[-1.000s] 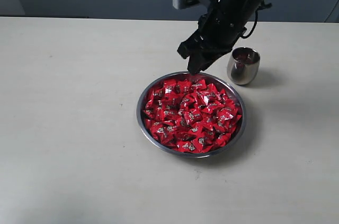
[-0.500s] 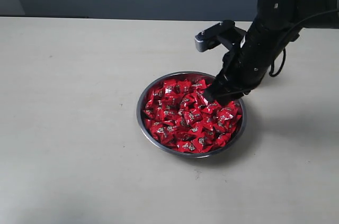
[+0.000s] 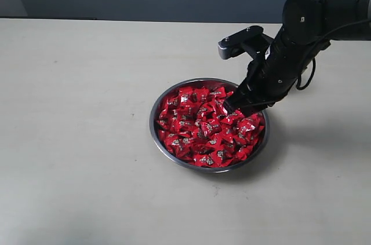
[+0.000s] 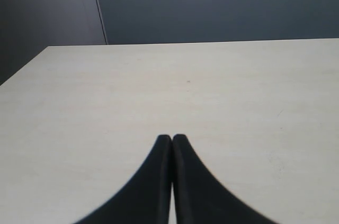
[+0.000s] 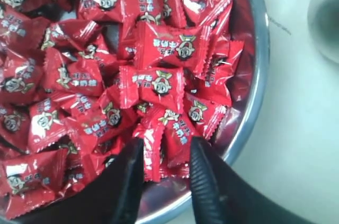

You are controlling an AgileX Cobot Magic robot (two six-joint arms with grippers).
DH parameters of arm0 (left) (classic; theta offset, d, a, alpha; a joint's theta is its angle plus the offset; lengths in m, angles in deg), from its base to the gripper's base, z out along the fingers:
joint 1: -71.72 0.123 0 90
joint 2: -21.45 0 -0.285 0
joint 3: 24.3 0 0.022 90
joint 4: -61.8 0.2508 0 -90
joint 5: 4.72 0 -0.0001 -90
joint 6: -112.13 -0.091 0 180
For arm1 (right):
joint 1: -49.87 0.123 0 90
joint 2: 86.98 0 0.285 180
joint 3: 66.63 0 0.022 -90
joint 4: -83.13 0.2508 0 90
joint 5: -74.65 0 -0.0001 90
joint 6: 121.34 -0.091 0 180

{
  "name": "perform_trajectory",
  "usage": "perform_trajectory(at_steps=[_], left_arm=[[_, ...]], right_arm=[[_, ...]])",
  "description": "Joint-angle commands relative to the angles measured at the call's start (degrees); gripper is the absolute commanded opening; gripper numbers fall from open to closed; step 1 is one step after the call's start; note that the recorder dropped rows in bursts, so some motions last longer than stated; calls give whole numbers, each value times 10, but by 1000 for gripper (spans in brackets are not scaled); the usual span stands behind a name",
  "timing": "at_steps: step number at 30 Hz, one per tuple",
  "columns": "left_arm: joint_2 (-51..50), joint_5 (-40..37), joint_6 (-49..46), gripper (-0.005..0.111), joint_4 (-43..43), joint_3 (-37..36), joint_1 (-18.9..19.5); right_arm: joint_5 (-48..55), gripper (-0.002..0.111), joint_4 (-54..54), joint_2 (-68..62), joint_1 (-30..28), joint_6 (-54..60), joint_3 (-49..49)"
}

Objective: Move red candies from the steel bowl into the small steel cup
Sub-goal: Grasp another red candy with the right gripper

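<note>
Wide shot first. The steel bowl (image 3: 152, 119) sits around the middle of the desk (image 3: 81, 158), heaped with red candies (image 3: 200, 126). The right gripper (image 3: 237, 106) is coming down just above the pile at about 2 o'clock of the bowl, close to the rim, with its arm slanting down from that same side. My guess is it works that edge because it's the shortest way in for that arm. The arm blocks whatever stands behind it.

Left wrist camera: the left gripper (image 4: 172, 139) has its jaws pressed together with nothing between them, over bare desk. No bowl or candy in its sight, so I'd say it's parked out of the way.

Right wrist camera is the good one. The jaws are parted, with the tips still above the pile, over the candies, and they don't look clamped on anything yet. The wrappers are glossy red with zigzag crimped ends and a little silver-white logo. They're piled overlapping every which way (slippery stuff, a neighbour could easily ride along). Just outside the rim there's a blurry grey rounded shape that I take for the small steel cup (image 5: 326, 15).
</note>
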Motion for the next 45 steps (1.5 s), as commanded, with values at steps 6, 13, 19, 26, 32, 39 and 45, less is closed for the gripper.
perform_trajectory(at_steps=[6, 13, 19, 26, 32, 39, 45], left_arm=[[3, 1, 1, 0, 3, -2, -5], [3, 1, 1, 0, 3, -2, -5], [3, 1, 1, 0, 3, -2, -5], [3, 1, 1, 0, 3, -2, -5], [3, 1, 1, 0, 3, -2, -5], [3, 1, 1, 0, 3, -2, -5], [3, 1, 1, 0, 3, -2, -5]], right_arm=[[1, 30, 6, -25, -3, -15, 2], [7, 30, -1, -25, -3, -16, 2], [7, 30, 0, -25, -3, -16, 2], [2, 30, 2, -26, -3, -16, 2], [-1, 30, 10, -26, -3, -16, 2], [2, 30, 17, -26, -3, -16, 2], [4, 30, 17, -26, -3, -16, 2]])
